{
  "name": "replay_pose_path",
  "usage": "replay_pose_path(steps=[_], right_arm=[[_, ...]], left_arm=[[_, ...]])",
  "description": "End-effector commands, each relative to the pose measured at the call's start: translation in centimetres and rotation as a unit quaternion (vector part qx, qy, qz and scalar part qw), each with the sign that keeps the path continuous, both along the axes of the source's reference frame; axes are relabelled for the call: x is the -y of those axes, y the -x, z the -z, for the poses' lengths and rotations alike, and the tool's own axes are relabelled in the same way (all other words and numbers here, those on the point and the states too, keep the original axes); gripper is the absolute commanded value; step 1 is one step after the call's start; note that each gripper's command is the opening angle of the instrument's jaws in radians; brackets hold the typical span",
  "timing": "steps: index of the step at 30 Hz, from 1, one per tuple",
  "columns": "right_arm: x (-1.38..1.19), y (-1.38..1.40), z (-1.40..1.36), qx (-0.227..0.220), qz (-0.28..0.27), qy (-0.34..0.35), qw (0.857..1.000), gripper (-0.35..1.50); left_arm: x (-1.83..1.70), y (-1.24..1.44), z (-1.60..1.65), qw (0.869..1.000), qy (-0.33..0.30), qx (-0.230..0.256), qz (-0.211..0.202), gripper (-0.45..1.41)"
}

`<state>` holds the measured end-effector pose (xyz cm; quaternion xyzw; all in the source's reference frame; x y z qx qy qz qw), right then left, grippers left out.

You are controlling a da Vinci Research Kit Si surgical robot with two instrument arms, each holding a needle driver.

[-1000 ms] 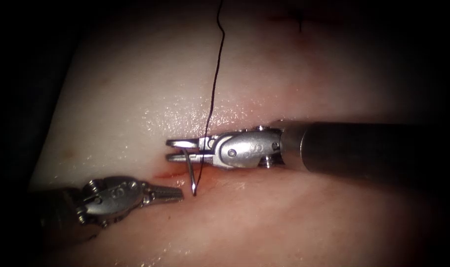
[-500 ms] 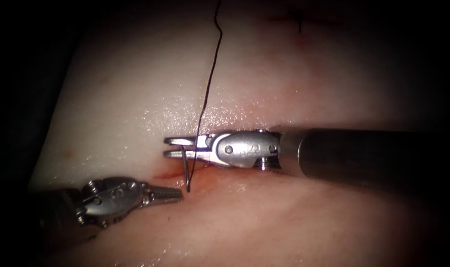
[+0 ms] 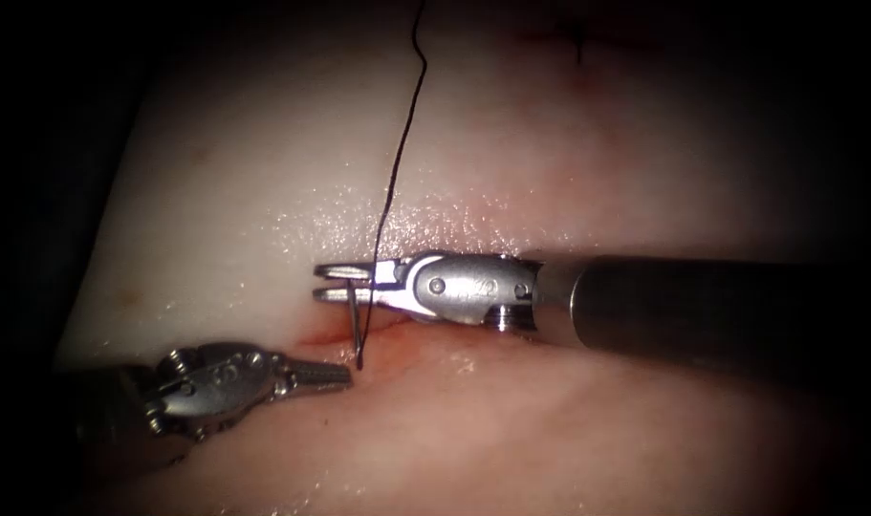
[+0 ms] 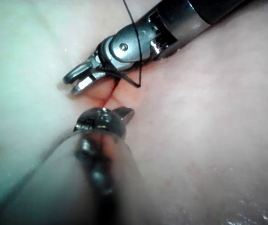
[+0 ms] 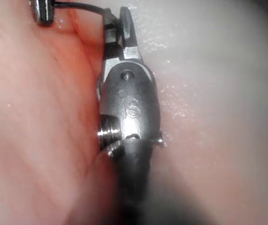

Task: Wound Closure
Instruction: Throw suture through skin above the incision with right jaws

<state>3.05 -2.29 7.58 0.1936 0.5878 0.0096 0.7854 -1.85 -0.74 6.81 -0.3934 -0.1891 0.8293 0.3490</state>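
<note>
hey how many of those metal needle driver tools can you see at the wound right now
2. The right arm's silver needle driver grips the curved steel needle above the red cut; the left arm's silver needle driver sits empty, lower left.

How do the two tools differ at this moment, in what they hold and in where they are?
The right tool grips the needle at its upper part, with the needle's thread end hanging down past the cut; the left tool holds nothing, its jaws shut. The right tool lies above the cut and the thread runs up from it; the left tool lies below the cut, left of the needle's thread end. Both are needle drivers over the tissue.
</note>
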Motion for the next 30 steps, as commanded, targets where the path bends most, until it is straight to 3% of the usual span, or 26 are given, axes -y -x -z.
replay_pose_path(steps=[1,2,5,12,15,20,24,30], right_arm=[[-0.18,-0.08,0.16,-0.010,-0.022,-0.012,1.000,-0.11],[-0.32,-0.10,0.31,-0.026,-0.065,-0.007,0.998,0.83],[-0.39,-0.13,0.41,-0.037,-0.084,0.002,0.996,0.96],[-0.44,-0.18,0.45,-0.047,-0.091,0.057,0.993,1.21],[-0.45,-0.13,0.50,-0.078,-0.108,0.085,0.987,1.30],[-0.49,-0.07,0.77,-0.123,-0.144,0.153,0.970,1.31],[-0.60,-0.09,1.07,-0.118,-0.154,0.215,0.957,1.26],[-0.72,-0.11,1.10,-0.109,-0.160,0.249,0.949,1.16]], left_arm=[[0.00,0.05,-0.06,1.000,0.000,0.001,0.000,-0.45],[0.00,0.05,-0.06,1.000,0.000,0.001,0.000,-0.45],[0.00,0.05,-0.06,1.000,0.000,0.001,0.000,-0.45],[0.01,0.05,-0.05,1.000,0.000,0.000,0.000,-0.45],[0.01,0.05,-0.05,1.000,0.000,0.000,0.000,-0.45],[0.00,0.06,-0.05,1.000,0.000,0.000,0.000,-0.45],[0.01,0.07,-0.05,1.000,0.000,0.000,0.001,-0.45],[0.02,0.07,-0.05,1.000,0.000,0.000,0.001,-0.45]])
